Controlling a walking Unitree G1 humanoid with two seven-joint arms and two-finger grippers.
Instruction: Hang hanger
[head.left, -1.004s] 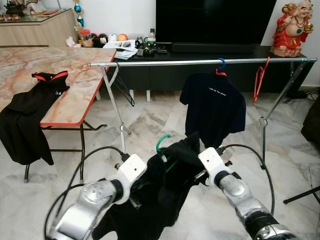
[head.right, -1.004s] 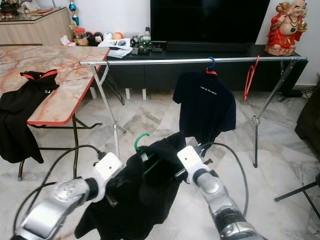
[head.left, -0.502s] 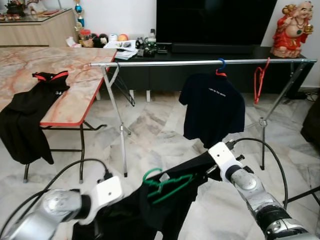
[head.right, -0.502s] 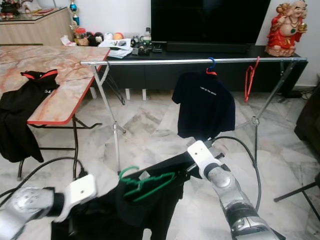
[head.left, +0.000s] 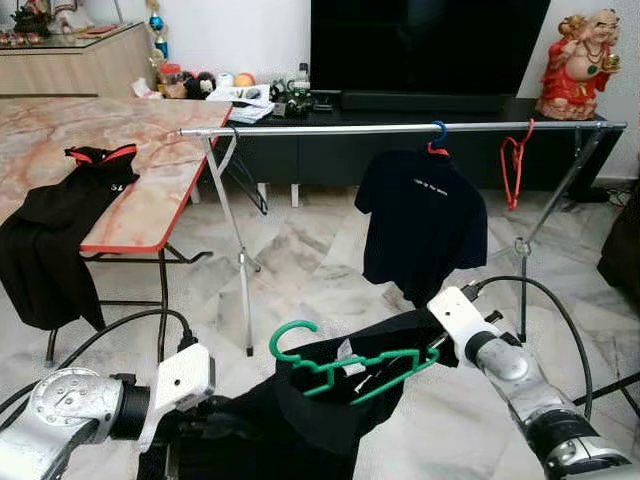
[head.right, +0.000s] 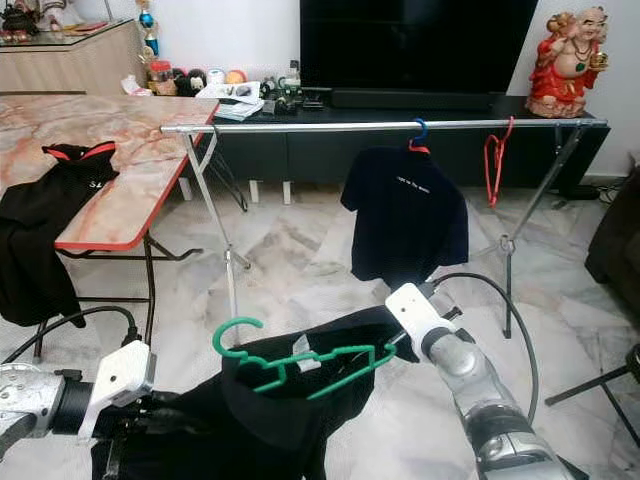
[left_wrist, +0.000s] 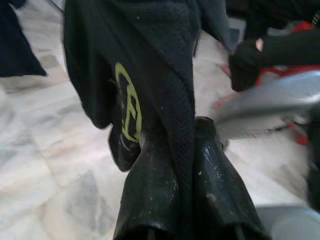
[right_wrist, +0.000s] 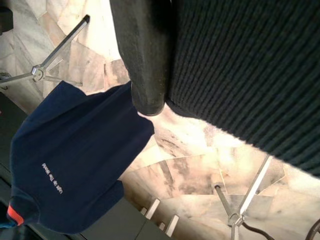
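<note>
Veined marble floor lies under a slim steel rail. Left gripper is clenched on a ribbed black shirt carrying a notched green plastic hanger. Right gripper touches that knit; its grasp I cannot tell.

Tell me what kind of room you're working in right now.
Most likely a home living room used for laundry: a large dark television stands on a low black cabinet, a marble-patterned table is at the left, and a metal clothes rail with a hung navy T-shirt spans the tiled floor.
</note>
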